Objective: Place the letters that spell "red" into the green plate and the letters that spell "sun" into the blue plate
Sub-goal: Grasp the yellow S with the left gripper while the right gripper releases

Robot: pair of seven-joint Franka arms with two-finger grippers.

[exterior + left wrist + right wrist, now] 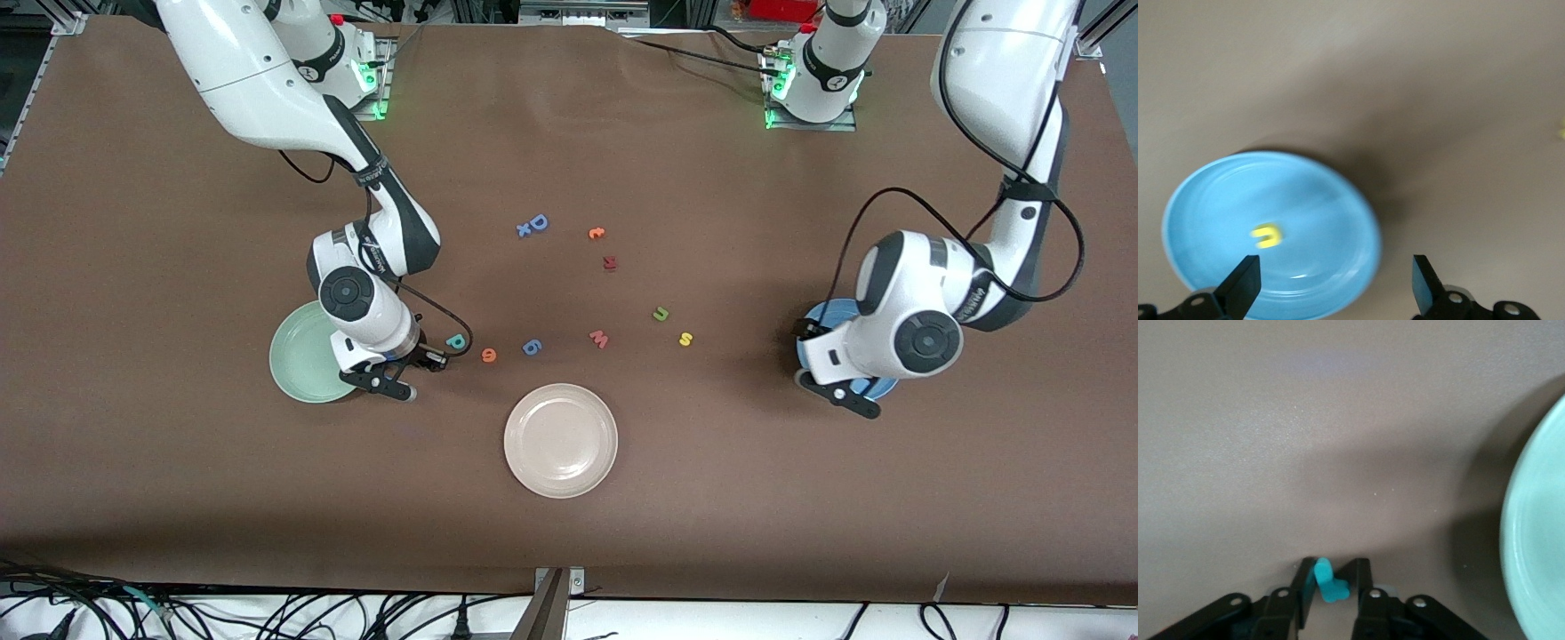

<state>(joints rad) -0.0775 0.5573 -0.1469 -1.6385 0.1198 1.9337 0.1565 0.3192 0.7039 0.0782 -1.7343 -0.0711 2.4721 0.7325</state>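
Your left gripper [1331,287] hangs over the blue plate [1331,200] at the left arm's end of the table, its fingers [1241,283] spread wide and holding nothing. A yellow "u" [1266,235] lies inside that plate, near the middle. In the front view the plate [822,316] is mostly hidden under the left arm's wrist.

Your right gripper [1333,587] sits low beside the green plate [298,356], just off its rim toward the middle of the table. Its fingers are closing on a small teal letter [1327,581], which lies on the table between the pads; you cannot read which letter it is. The green plate's rim [1531,547] shows pale at the edge of the right wrist view, and the part of the plate you can see is bare.

The other letters lie loose on the brown table [178,498]. An orange round letter lies just beside the right gripper, then a blue "6" [531,347] and a pink "w" [599,338]. Toward the left arm's end you see an olive "n" shape [661,313] and a yellow "s" [685,339] near each other. Farther from the front camera lie a blue "D" with a small blue "x" [533,226], an orange letter [597,233] and a dark red letter [610,262]. A beige plate [561,440] sits nearest the front camera.
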